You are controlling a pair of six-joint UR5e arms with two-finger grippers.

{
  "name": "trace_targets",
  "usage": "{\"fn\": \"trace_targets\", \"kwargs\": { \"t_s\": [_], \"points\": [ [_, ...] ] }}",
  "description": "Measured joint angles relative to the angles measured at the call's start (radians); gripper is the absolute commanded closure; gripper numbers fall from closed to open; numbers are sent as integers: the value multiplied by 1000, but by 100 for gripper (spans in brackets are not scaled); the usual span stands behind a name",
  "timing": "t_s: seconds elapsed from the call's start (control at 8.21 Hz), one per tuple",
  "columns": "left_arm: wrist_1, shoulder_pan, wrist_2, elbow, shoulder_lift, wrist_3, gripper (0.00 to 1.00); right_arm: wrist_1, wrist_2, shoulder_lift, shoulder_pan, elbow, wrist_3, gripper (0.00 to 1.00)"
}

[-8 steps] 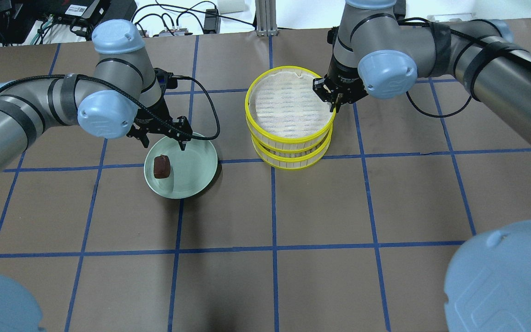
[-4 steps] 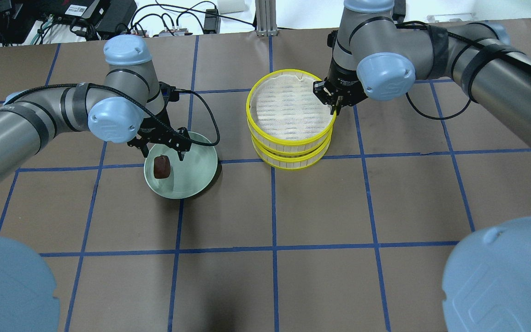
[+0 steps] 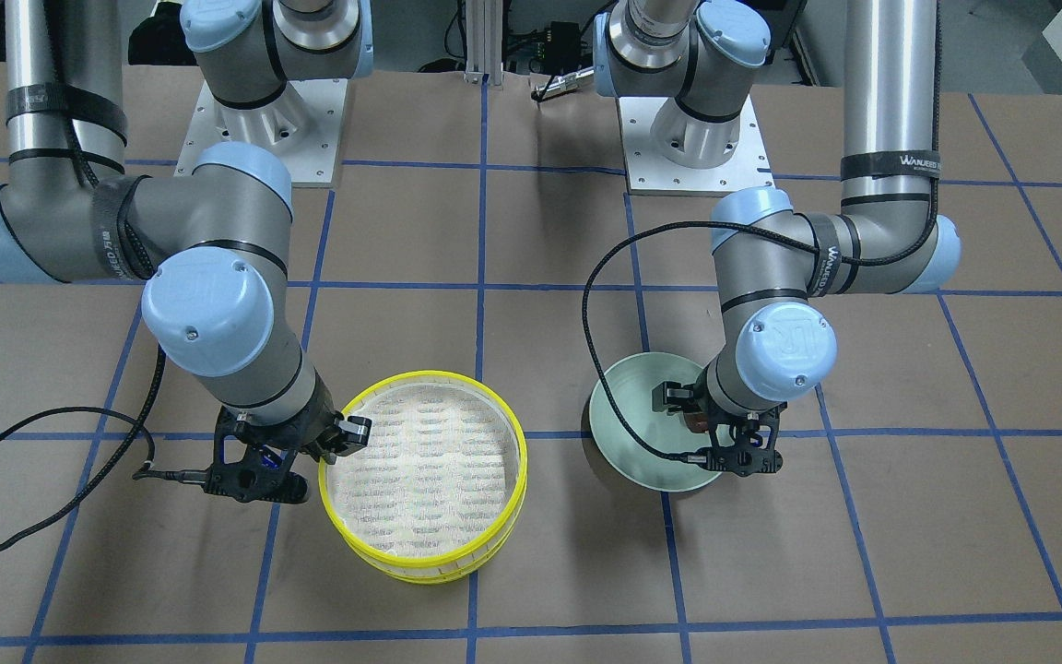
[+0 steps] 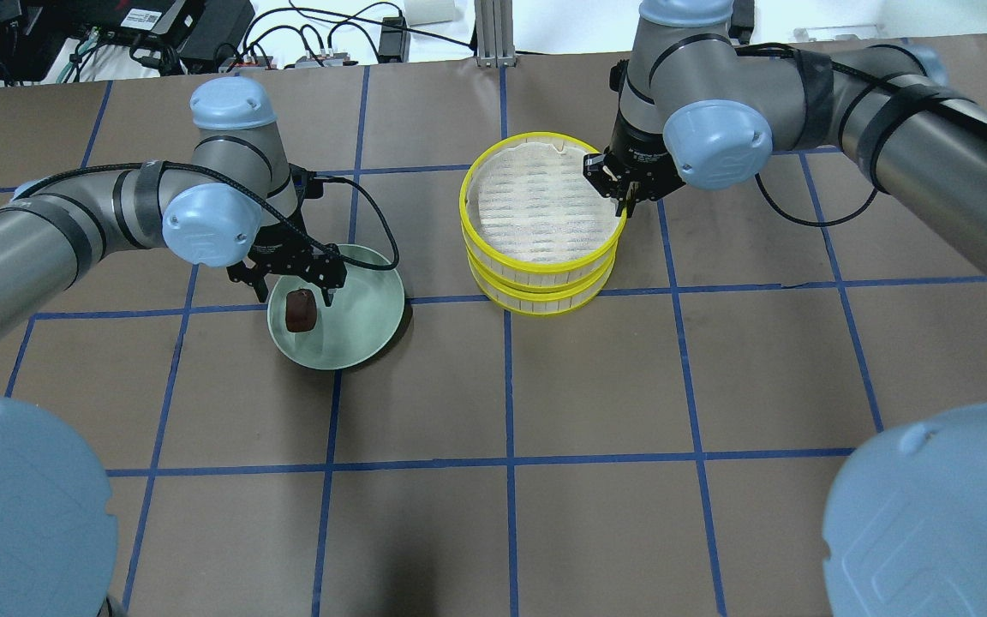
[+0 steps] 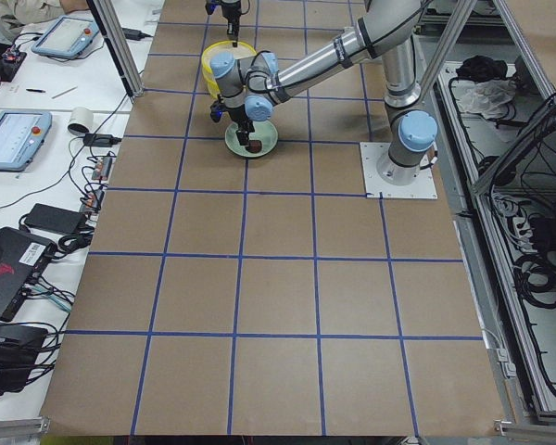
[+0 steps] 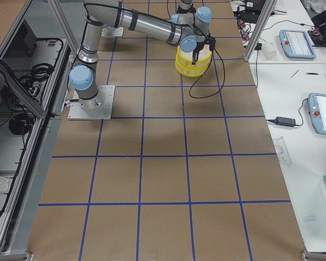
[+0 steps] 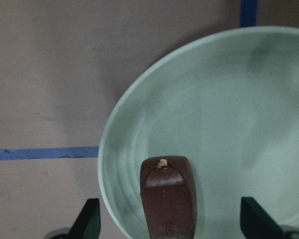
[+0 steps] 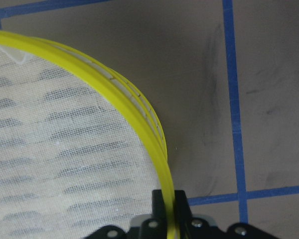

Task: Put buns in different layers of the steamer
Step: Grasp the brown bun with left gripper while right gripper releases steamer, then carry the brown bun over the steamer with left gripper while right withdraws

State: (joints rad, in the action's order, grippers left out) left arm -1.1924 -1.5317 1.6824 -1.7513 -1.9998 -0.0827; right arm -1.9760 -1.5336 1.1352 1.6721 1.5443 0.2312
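The dark reddish-brown bun lies on the left part of the light green plate. My left gripper is open just above it, one finger on each side of the bun. The steamer is two yellow-rimmed trays stacked at the table's middle, the top tray sitting slightly askew on the lower tray. The top tray's woven floor is bare. My right gripper is shut on the top tray's yellow rim at its right edge. The cream bun is not in view.
The brown table carries a blue tape grid. A black cable loops from my left wrist over the plate's far edge. Another cable trails beside the steamer. Electronics and wires line the far edge.
My left gripper has moved mainly down over the plate, and now straddles the brown bun. My right gripper stays clamped on the top tray's rim, barely moved.
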Motion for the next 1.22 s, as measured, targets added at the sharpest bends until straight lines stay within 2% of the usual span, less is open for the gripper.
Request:
{"fn": "trace_targets", "kwargs": {
  "t_s": [0.12, 0.24, 0.37, 0.49, 0.73, 0.85, 0.97, 1.1, 1.22],
  "points": [
    [1, 0, -4, 0, -5, 13, 8, 1, 0, 1, 0, 6, 0, 100],
    [2, 1, -5, 1, -10, 25, 10, 1, 0, 1, 0, 9, 0, 100],
    [4, 1, -5, 3, -17, 31, 16, 2, 0, 1, 0, 11, -1, 94],
    [4, 1, -6, 5, -24, 35, 19, 2, 1, 1, 1, 12, -1, 73],
    [4, 1, -14, 10, -33, 36, 32, 1, 5, 1, 1, 13, -3, 4],
    [5, 1, -20, 11, -36, 37, 62, 1, 9, 1, 1, 15, -3, 0],
    [4, 1, -24, 12, -39, 37, 87, 1, 12, 2, 1, 16, -6, 0],
    [4, 1, -26, 14, -41, 38, 100, 2, 13, 7, 0, 14, -20, 0],
    [3, 1, -28, 16, -41, 38, 100, 10, 13, 21, -4, 7, -37, 0]
  ]
}}
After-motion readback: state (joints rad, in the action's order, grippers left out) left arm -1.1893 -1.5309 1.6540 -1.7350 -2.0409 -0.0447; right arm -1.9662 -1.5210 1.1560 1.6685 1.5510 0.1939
